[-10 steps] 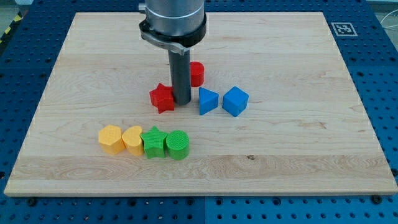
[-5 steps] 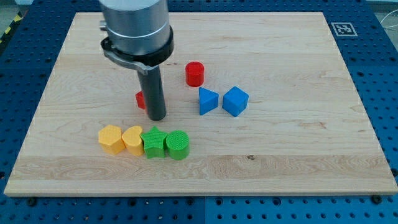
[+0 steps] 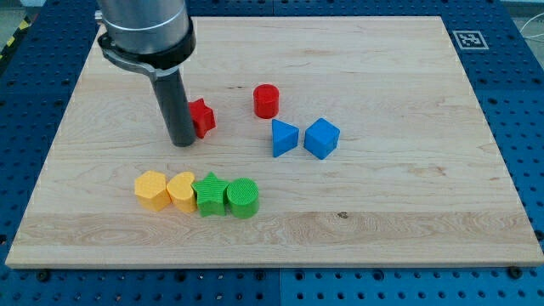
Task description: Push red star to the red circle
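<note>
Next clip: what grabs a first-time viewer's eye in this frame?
The big dark rod dominates the view's upper left, my tip planted just left of the red star, which it partly hides. The red circle sits apart to the star's right, with a blue triangle-like block and a blue cube below it. A tight row of two yellow and two green blocks lines the lower left.

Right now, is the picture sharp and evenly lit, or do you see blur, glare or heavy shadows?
In the camera view the light is soft and even: no glare on the board, only faint shadows under the blocks. The red star, red circle and my tip look sharp; the tip stands just left of the star, whose left part the rod hides.
</note>
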Robot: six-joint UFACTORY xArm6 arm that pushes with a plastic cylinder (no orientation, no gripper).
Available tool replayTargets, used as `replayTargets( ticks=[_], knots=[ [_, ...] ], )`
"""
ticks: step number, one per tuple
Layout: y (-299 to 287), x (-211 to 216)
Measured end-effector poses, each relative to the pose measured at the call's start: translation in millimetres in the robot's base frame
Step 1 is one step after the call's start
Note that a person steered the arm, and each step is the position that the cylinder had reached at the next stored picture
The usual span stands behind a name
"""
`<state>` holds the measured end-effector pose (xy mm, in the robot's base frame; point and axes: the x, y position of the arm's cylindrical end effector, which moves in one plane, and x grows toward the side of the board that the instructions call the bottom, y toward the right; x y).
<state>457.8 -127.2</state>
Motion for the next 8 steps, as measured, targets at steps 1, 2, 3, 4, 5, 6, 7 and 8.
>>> replayTargets(
  ticks=[1, 2, 3, 4, 5, 6, 7, 8],
  knots=[
    [1.8, -14.4],
    [9.2, -25.4],
    [8.5, -25.7],
    [-2.0, -26.4],
    [-15.4, -37.6],
    [-14.3, -53.9],
    [0.0, -55.5],
    [9.2, -55.2]
  ],
)
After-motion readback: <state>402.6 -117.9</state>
